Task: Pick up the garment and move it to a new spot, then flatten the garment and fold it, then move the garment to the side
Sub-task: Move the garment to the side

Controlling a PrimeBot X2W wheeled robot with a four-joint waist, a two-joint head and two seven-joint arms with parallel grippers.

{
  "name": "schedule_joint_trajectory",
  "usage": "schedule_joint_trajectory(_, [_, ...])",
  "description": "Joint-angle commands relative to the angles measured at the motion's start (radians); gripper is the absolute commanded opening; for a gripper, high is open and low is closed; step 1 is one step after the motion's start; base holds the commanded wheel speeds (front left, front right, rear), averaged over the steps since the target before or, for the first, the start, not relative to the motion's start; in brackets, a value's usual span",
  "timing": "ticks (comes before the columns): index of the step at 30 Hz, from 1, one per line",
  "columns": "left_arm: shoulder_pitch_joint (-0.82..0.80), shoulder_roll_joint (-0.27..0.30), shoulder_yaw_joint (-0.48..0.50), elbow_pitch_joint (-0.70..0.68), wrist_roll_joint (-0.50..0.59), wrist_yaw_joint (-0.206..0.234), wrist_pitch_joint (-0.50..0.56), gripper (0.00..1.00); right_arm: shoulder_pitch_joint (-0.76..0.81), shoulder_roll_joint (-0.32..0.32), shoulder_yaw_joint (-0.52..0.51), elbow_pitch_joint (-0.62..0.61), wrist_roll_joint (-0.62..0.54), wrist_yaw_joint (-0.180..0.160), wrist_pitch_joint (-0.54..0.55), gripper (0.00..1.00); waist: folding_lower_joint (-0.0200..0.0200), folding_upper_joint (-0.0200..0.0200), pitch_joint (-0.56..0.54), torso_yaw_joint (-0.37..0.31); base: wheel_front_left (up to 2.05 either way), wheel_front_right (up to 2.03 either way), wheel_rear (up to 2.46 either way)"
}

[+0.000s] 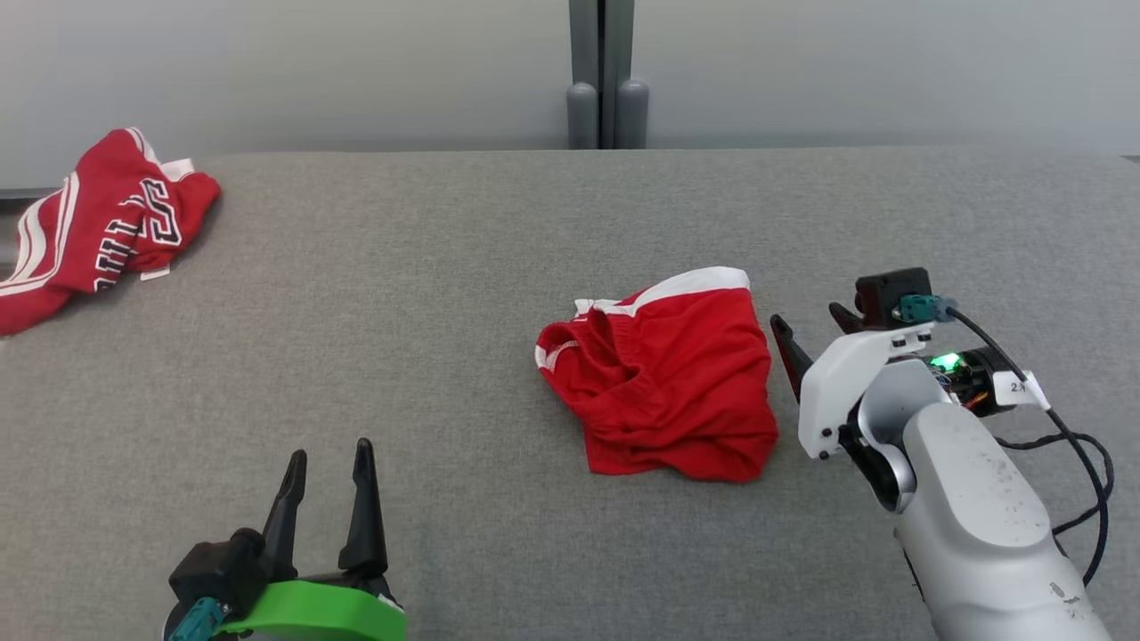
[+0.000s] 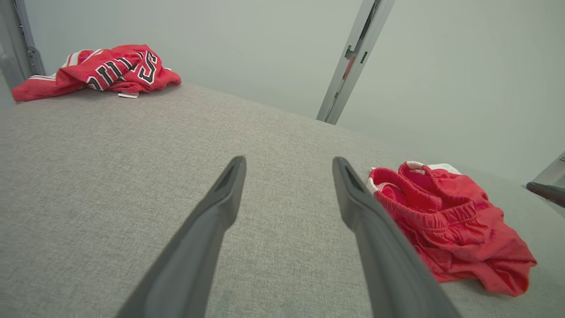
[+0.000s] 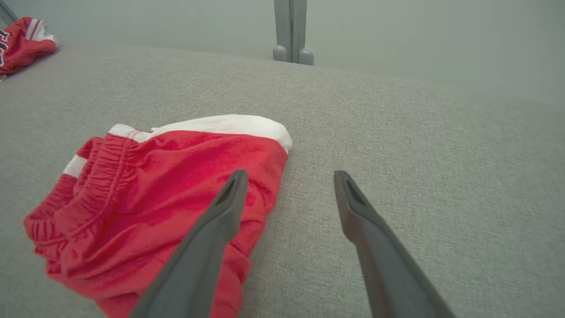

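Note:
The garment (image 1: 98, 214), a crumpled red T-shirt with black white-outlined lettering and striped white sleeves, lies at the far left back of the grey table; it also appears in the left wrist view (image 2: 110, 68) and at the right wrist view's corner (image 3: 22, 39). My left gripper (image 1: 328, 458) stands open near the front left edge, far from the garment, nothing between its fingers (image 2: 289, 161). My right gripper (image 1: 809, 320) is open at the right, low over the table (image 3: 289, 174), also holding nothing.
Another red cloth item (image 1: 663, 378) with a gathered waistband and white trim lies bunched mid-table, just left of my right gripper (image 3: 167, 190) (image 2: 446, 221). A grey post (image 1: 606, 80) stands behind the table's far edge. The cloth-covered table (image 1: 401, 312) spreads between the two items.

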Motion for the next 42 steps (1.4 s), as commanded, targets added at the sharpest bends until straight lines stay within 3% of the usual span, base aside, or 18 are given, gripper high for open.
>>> schedule_joint_trajectory(1, [-0.015,0.003,0.0,-0.004,-0.003,0.006,-0.001,1.0,-0.016,-0.006,0.002,0.014,0.005,-0.001,0.027,1.0,0.0,0.0,0.02,0.033,0.0,0.0,0.0])
schedule_joint_trajectory(8, [-0.03,0.003,-0.011,-0.008,-0.016,0.007,-0.001,1.0,-0.071,-0.032,0.022,0.097,0.034,-0.001,0.152,1.0,0.0,0.0,0.066,0.089,0.0,0.0,0.0])
schedule_joint_trajectory(16, [-0.045,0.003,-0.025,-0.013,-0.023,0.013,-0.001,1.0,-0.095,-0.032,0.036,0.201,0.073,-0.001,0.189,1.0,0.0,0.0,0.107,0.116,0.0,0.0,0.0])
schedule_joint_trajectory(17, [-0.047,0.003,-0.026,-0.013,-0.02,0.014,-0.001,1.0,-0.098,-0.03,0.039,0.209,0.083,-0.001,0.185,0.91,0.0,0.0,0.11,0.116,0.0,0.0,0.0])
schedule_joint_trajectory(18, [-0.05,0.003,-0.027,-0.013,-0.016,0.013,-0.001,1.0,-0.099,-0.027,0.045,0.219,0.094,-0.001,0.183,0.49,0.0,0.0,0.114,0.115,0.0,0.0,0.0])
schedule_joint_trajectory(20, [-0.054,0.003,-0.031,-0.016,-0.01,0.012,-0.001,1.0,-0.103,-0.022,0.06,0.231,0.106,-0.001,0.171,0.31,0.0,0.0,0.121,0.109,0.0,0.0,0.0])
schedule_joint_trajectory(21, [-0.056,0.003,-0.032,-0.018,-0.007,0.011,-0.001,1.0,-0.108,-0.021,0.066,0.233,0.109,-0.001,0.161,0.01,0.0,0.0,0.124,0.105,0.0,0.0,0.0])
schedule_joint_trajectory(27, [-0.081,0.003,-0.036,-0.035,0.019,0.0,0.0,1.0,-0.16,-0.048,0.096,0.225,0.116,-0.001,0.081,0.0,0.0,0.0,0.151,0.043,0.0,0.0,0.0])
schedule_joint_trajectory(32, [-0.112,0.003,-0.037,-0.058,0.036,-0.005,-0.001,1.0,-0.196,-0.085,0.108,0.224,0.105,-0.001,0.042,0.0,0.0,0.0,0.184,-0.055,0.0,0.0,0.0])
schedule_joint_trajectory(42, [-0.186,0.005,-0.05,-0.082,0.112,-0.021,-0.001,1.0,-0.249,-0.171,0.03,0.234,0.112,-0.001,-0.036,0.0,0.0,0.0,0.292,-0.318,0.0,0.0,0.0])
